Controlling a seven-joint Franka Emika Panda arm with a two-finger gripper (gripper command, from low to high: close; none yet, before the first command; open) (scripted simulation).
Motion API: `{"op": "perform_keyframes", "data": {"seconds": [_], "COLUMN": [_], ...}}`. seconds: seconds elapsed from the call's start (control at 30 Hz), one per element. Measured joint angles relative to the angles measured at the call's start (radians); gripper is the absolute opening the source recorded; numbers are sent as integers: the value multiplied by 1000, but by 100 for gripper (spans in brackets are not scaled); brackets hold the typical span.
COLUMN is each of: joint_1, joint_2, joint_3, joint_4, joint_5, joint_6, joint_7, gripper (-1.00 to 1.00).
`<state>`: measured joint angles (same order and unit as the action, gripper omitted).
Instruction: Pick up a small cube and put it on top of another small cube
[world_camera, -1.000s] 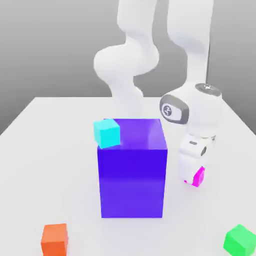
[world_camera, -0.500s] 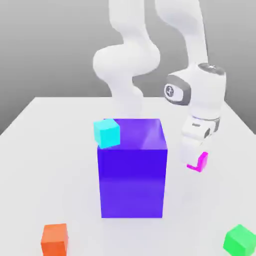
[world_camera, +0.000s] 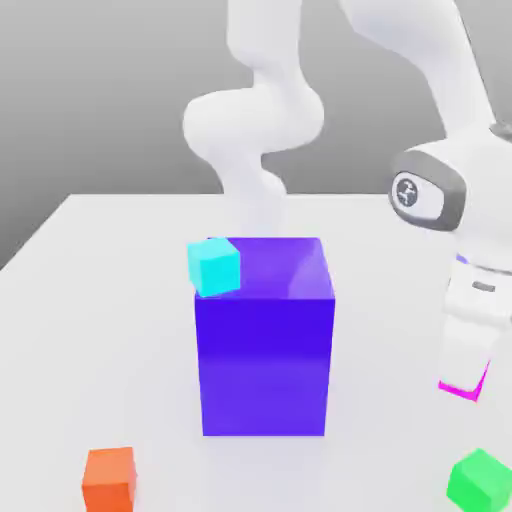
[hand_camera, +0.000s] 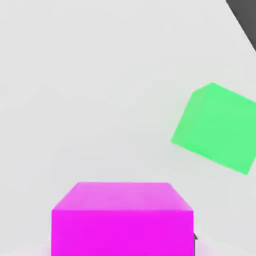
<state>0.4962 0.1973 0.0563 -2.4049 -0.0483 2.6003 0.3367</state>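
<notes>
The claw (world_camera: 463, 382) sits at the exterior view's lower right, clamped tight on the small cube (world_camera: 458, 388), a plain magenta-pink block held clear of the white bench (world_camera: 100, 300). Just below lies the green cube (world_camera: 480, 479), near the bench's front edge. Open bench separates claw from the blue-violet block (world_camera: 264, 340), cyan cube (world_camera: 214, 266) on its corner.

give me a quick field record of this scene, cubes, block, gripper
gripper: shut on the magenta cube, lifted off the table
green cube: on the table, near the gripper, exterior view's right
cyan cube: on a top corner of the blue-violet block
orange cube: on the table, exterior view's left front
stacked yet: no
</notes>
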Motion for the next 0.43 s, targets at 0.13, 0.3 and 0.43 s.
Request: {"op": "perform_keyframes", "data": {"seconds": [0.13, 0.3, 0.43], "joint_1": [-38, -39, -39], "joint_2": [75, 203, 203], "joint_3": [-5, -13, -13], "joint_4": [134, 164, 164], "joint_5": [22, 15, 15], "joint_6": [-58, 39, 39], "joint_7": [-82, -88, -88], "gripper": [-100, 100, 100]}}
